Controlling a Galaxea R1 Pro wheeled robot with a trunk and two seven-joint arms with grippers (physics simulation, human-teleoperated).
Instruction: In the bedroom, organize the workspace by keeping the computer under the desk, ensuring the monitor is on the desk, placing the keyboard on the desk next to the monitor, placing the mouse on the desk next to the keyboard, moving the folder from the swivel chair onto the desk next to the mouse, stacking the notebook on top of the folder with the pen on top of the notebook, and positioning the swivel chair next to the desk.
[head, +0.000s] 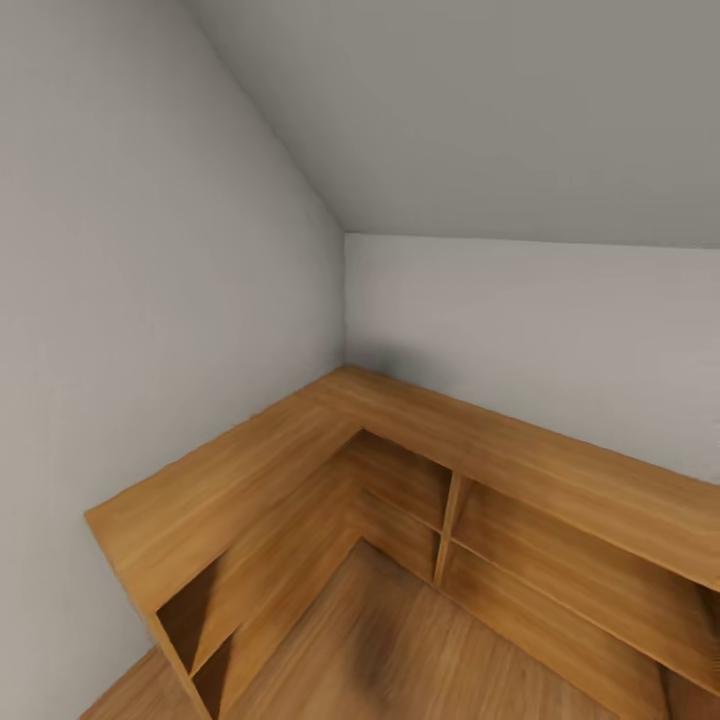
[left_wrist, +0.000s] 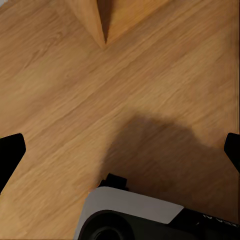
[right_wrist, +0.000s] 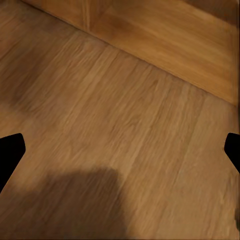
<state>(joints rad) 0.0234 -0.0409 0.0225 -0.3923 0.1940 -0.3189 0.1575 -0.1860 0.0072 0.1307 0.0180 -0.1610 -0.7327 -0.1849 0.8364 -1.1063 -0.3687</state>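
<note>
1. Light wood plank floor (head: 400, 640) lies nearest, running up to a low light-wood L-shaped shelf unit (head: 300, 450) with open compartments, set into the corner of the sloped grey-white walls (head: 150, 250).
2. Left tool (left_wrist: 120, 150): its two black fingertips (left_wrist: 10, 152) sit at opposite edges of the left wrist view, wide apart, with nothing between them but floor. A grey-and-black part of the robot's own body (left_wrist: 130, 212) shows below it.
3. Right tool (right_wrist: 120, 150): its black fingertips (right_wrist: 10, 152) are likewise spread wide and hold nothing; it looks down on the floor near the foot of the shelf unit.
4. No bench, chair, folder or other thing of the task can be placed from these views, so which way any of them points, or how its long axis runs, I cannot tell.
5. Judged step: travelling to find the workspace. Doing it well probably means turning the base away from this corner, keeping both arms tucked clear of the shelf edge, and scanning until the bench comes into sight.
</note>
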